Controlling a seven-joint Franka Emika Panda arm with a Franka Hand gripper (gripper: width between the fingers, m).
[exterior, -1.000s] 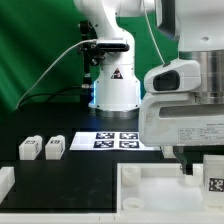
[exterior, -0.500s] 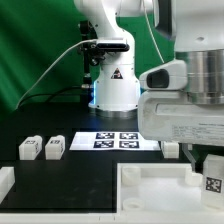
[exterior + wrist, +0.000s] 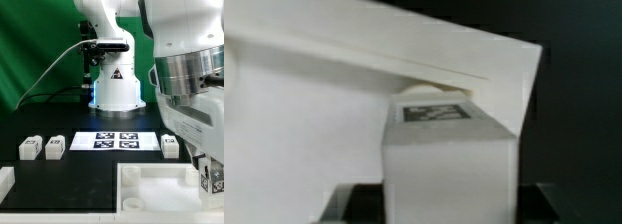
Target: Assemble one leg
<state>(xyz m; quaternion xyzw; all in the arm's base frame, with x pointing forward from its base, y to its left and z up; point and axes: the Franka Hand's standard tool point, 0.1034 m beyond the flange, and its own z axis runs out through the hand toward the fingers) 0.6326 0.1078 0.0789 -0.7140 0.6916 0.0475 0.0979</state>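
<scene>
Leg (image 3: 446,150): clamped by its sides between the narrowly set fingers of the gripper (image 3: 207,170), tag facing the wrist camera, far end at the tray-like piece (image 3: 150,185); contact cannot be confirmed. Arm base (image 3: 112,75) stands behind the table (image 3: 40,125). Marker board (image 3: 118,140) lies mid-table. First spare leg (image 3: 28,148) and second spare leg (image 3: 54,147) sit side by side toward the exterior view's left. Third spare leg (image 3: 170,146) sits just beside the marker board.

Bright, even light. Up close, the pincer (image 3: 446,203) grips the leg (image 3: 452,150), both soft and fuzzy. The white tray-like piece (image 3: 313,90) past the pincer glares. Beside the pincer it is dark.
</scene>
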